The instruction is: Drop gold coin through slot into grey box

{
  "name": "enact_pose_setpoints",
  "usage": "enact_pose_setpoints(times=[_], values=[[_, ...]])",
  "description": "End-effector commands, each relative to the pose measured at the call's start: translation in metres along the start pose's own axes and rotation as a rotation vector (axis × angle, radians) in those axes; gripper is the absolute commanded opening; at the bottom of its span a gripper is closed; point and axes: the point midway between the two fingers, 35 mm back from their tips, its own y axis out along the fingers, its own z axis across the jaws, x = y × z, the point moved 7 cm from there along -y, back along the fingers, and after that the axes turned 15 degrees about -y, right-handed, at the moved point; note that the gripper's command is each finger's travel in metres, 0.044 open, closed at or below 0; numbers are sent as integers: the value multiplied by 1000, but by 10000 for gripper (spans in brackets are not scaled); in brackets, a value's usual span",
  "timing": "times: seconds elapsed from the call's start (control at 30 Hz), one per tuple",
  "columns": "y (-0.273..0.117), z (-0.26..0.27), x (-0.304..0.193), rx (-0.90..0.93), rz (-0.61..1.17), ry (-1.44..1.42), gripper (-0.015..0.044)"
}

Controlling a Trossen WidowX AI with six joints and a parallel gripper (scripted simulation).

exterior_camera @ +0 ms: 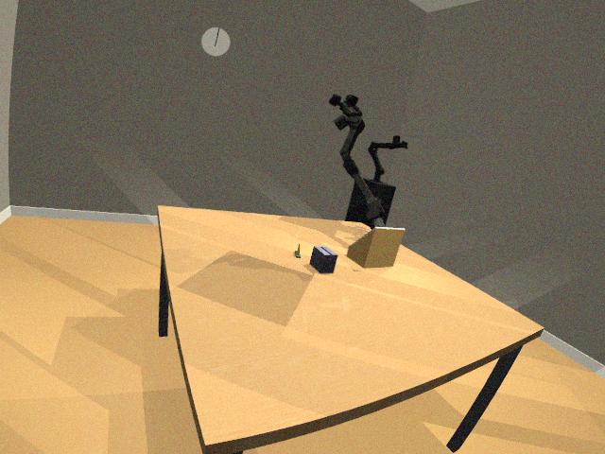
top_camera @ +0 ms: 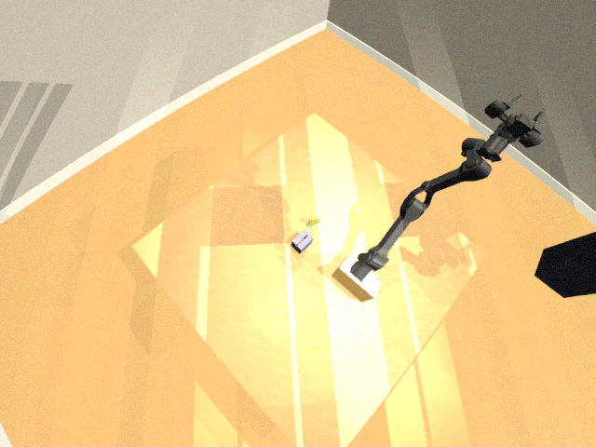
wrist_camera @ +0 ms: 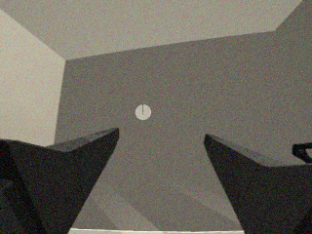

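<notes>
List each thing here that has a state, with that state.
Coin: upright on edge in its holder, untouched.
Holder: on the table, coin still in it.
Box: closed, slot in lid facing up, beside the holder, apart from it.
Gripper: open, holding nothing, facing the wall.
Arm: raised high, stretched away from coin and box.

Matte black, slim jointed arm (top_camera: 413, 204) on white base plate (top_camera: 365, 283); dark wedge-shaped fingers.

You will find no readable text, label, brand or number in any view. The only sign-like mark is a pale round disc (exterior_camera: 215, 41) on the dark grey wall (exterior_camera: 122, 122), crossed by one short dark line, without digits.
</notes>
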Motion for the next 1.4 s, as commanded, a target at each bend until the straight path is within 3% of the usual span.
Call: enact_pose_setpoints(times=[0.0, 0.27, 0.63, 1.0, 1.37], values=[[0, 0, 1, -2, -3, -4, 374], [-17, -14, 50, -109, -173, -290, 164], [-71, -6, 147, -364, -493, -916, 161], [-102, 27, 185, -483, -633, -1188, 161], [-191, 104, 250, -927, -987, -1760, 161]])
